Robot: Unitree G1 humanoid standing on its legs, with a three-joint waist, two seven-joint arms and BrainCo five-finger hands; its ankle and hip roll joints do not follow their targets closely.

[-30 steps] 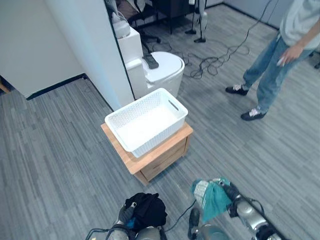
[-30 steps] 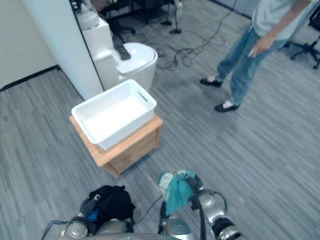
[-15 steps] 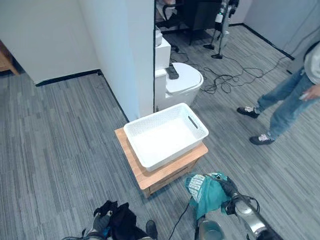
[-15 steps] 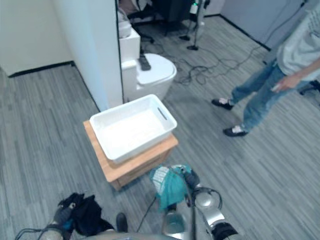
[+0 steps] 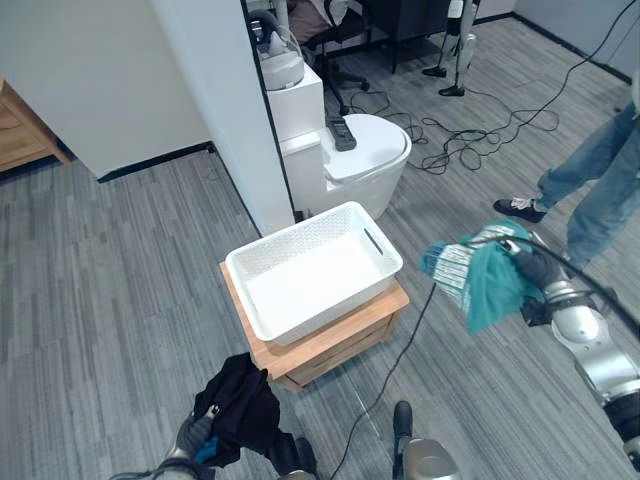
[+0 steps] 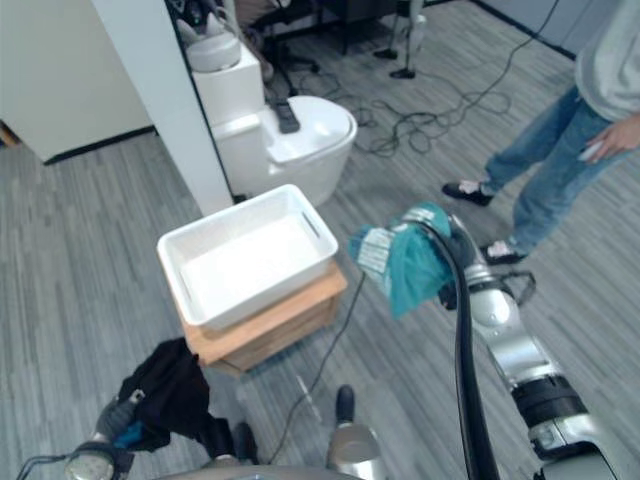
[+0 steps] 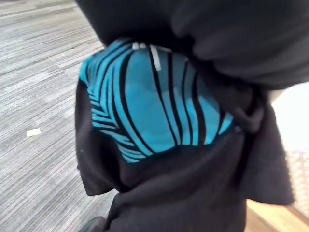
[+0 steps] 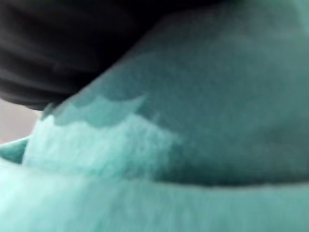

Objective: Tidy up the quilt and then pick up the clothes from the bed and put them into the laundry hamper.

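teal garment [image 5: 478, 283]: bunched in my right hand [image 5: 537, 268], fingers closed round the cloth, held in the air to the right of the white hamper [image 5: 312, 270], apart from it. black garment [image 5: 243, 405] with a blue striped patch: gripped in my left hand [image 5: 196, 434], hanging low in front of the wooden stand [image 5: 335, 338]. hamper: sits on that stand, nothing inside that i can see. white toilet [image 5: 345, 150] behind it; a person's legs [image 5: 603, 176] at far right

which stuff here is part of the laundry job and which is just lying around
Job: teal garment in the right hand; black garment in the left hand; white hamper.

Lying about: wooden stand, toilet, floor cables, a person.
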